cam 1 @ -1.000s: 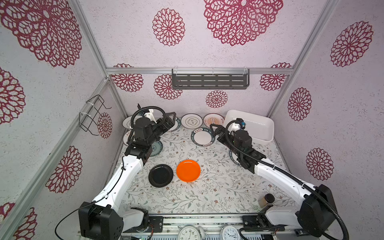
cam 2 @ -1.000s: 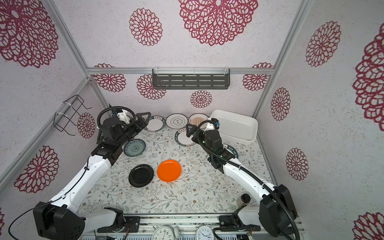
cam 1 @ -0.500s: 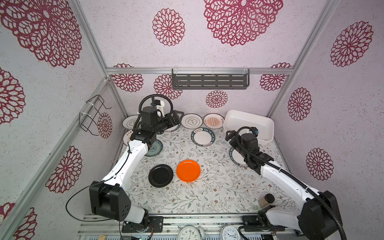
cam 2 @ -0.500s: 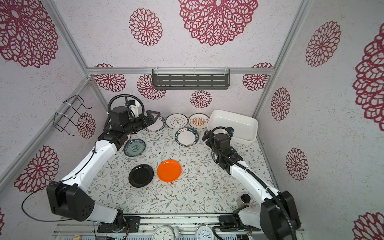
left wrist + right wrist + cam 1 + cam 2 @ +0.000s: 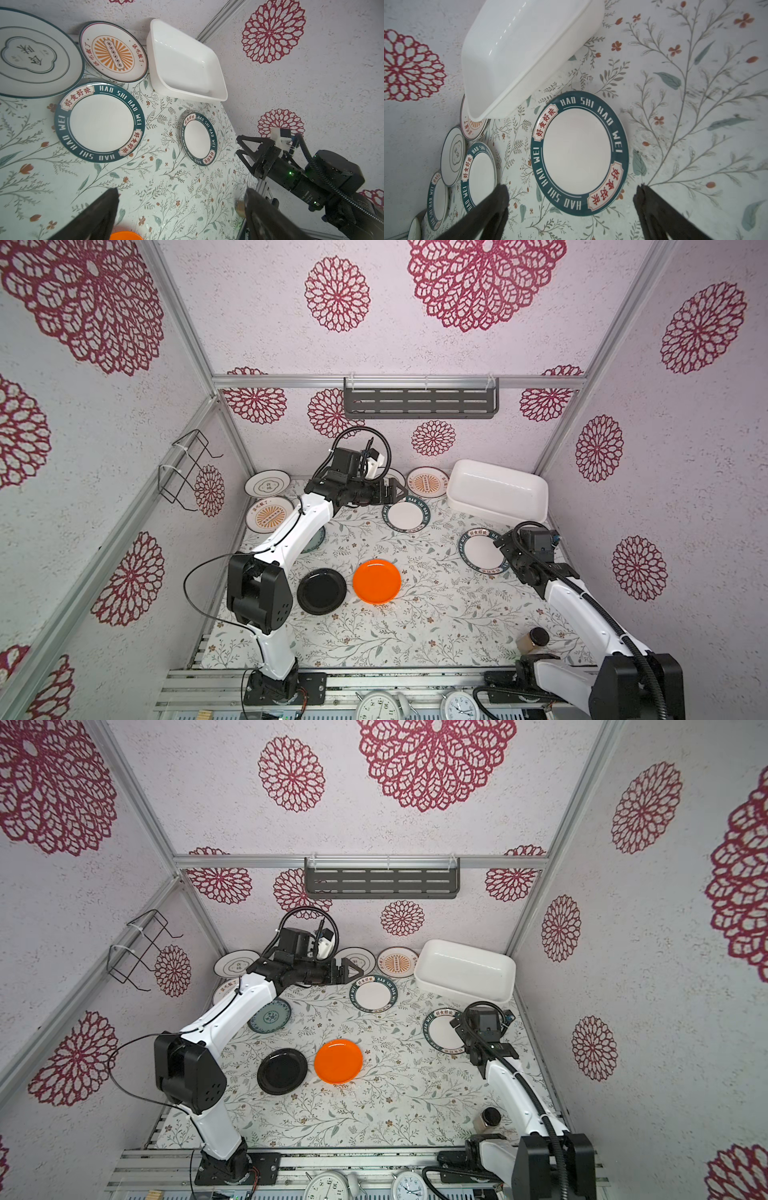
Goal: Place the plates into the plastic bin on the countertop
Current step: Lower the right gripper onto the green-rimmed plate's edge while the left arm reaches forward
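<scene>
far plates: ring plate (image 5: 266,483), sunburst plate (image 5: 269,514) and teal plate (image 5: 270,1016) lie furthest from the plastic bin (image 5: 496,491), so you can probably save those for last.
left gripper (image 5: 397,494): fingers spread wide, nothing in them. It hangs over the countertop (image 5: 415,626) right beside the green-rim plate (image 5: 406,514), a short hop from the bin, so it looks lined up for that one.
black plate (image 5: 321,590) + orange plate (image 5: 377,581): side by side, well apart from the bin.
bin: empty, not one plate in yet.
right gripper (image 5: 503,543): wide apart too, empty. It sits over the second green-rim plate (image 5: 478,552), just beside the bin. That's your nearest plate and an easy first drop, I reckon.
</scene>
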Robot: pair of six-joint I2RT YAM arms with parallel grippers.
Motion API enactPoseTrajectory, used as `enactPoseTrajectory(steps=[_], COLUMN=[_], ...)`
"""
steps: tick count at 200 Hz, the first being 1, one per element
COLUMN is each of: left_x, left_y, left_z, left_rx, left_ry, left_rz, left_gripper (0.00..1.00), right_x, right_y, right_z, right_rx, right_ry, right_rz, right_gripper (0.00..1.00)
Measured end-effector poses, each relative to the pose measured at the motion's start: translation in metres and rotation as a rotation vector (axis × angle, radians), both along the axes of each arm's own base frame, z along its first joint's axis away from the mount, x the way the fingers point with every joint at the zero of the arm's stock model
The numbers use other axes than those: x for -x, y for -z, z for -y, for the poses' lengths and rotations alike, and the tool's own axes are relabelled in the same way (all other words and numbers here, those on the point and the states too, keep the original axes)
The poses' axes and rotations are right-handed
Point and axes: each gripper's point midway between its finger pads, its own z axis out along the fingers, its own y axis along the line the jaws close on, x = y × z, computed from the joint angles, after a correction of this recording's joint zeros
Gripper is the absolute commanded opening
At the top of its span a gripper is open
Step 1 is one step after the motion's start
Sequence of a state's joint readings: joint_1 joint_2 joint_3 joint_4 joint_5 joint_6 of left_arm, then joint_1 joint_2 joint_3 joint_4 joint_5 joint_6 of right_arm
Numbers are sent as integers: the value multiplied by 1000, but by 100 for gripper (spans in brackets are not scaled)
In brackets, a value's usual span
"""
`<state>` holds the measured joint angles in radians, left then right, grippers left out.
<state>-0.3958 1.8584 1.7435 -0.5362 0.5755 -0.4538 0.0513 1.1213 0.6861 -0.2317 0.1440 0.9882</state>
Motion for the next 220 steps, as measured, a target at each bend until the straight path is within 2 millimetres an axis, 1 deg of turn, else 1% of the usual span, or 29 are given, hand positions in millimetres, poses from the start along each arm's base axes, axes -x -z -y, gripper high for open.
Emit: enactPoseTrajectory(steps=[6,23,34,63,79,85,96,104,134,149,161,188,197,209,220], left_x=[-3,-13,-20,-38,-45,-47,-49,-49,-49,-48,-48,-45,-45,-45,-45], left_y=[1,4,7,16,23,25,29,29,23,17,14,17,18,19,21], left_z=[4,14,20,39,46,47,49,50,52,54,55,54,53,53,52], left_rx=[2,9,17,70,97,104,116,123,142,151,155,144,138,134,131], left_ry=[2,1,-7,-39,-55,-61,-69,-70,-61,-50,-42,-34,-32,-30,-31], left_rz=[-1,-6,-13,-31,-53,-60,-76,-82,-83,-75,-69,-78,-81,-78,-78], left_gripper=[97,97,97,97,97,97,97,97,97,97,97,97,97,97,97], right_x=[1,3,3,3,4,4,2,1,1,-2,-4,-12,-14,-17,-21], right_y=[3,14,25,55,68,71,75,77,91,91,92,96,97,100,102], right_z=[3,14,21,31,28,27,23,21,13,11,10,9,7,6,5], right_rx=[-12,-46,-80,-174,-209,-217,-236,-248,-288,-296,-299,-313,-323,-337,-350], right_ry=[5,16,19,0,-34,-49,-79,-97,-147,-161,-168,-177,-184,-183,-188], right_rz=[-4,-15,-27,-60,-80,-84,-80,-74,-54,-16,8,47,62,74,89], right_gripper=[97,90,87,85,84,81,80,76,72,66,60,46,40,34,26])
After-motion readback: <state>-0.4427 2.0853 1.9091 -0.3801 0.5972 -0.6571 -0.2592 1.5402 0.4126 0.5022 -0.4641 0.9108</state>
